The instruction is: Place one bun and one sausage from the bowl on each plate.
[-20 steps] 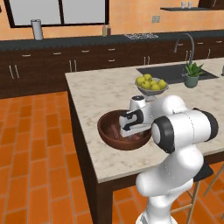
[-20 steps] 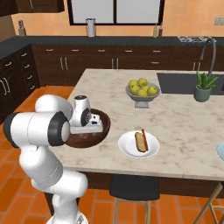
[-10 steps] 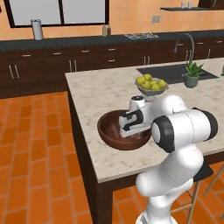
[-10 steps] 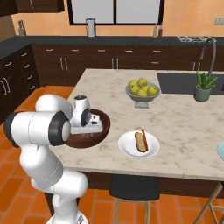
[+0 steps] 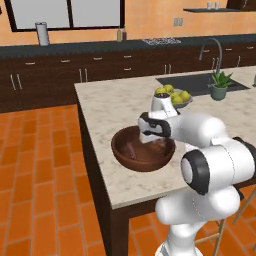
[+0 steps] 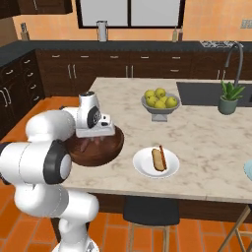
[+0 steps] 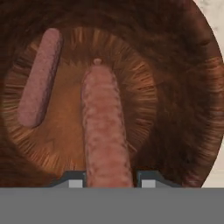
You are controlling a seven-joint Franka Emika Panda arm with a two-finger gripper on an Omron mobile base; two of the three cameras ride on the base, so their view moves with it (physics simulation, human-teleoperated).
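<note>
- Sausage [image 7: 105,131] in the hand view: pinkish-brown, mottled, long and round-ended, running from between the finger tips toward the bowl's centre.
- Gripper [image 7: 108,180] clamped on that sausage, one dark finger tip [image 7: 75,181] on each side of its near end.
- Second sausage [image 7: 40,78] lies loose on the bowl floor, off to the side, apart from the held one and angled slightly to it.
- Bowl [image 5: 121,155]: dark brown wood, deep, near the island counter's [image 5: 105,107] front edge; hand reaches down into it.
- White plate [image 6: 141,165] just beside the bowl, already carrying a bun [image 6: 157,160] with a sausage alongside.
- Pale blue plate [image 6: 248,171] at the far right edge, mostly cropped.
</note>
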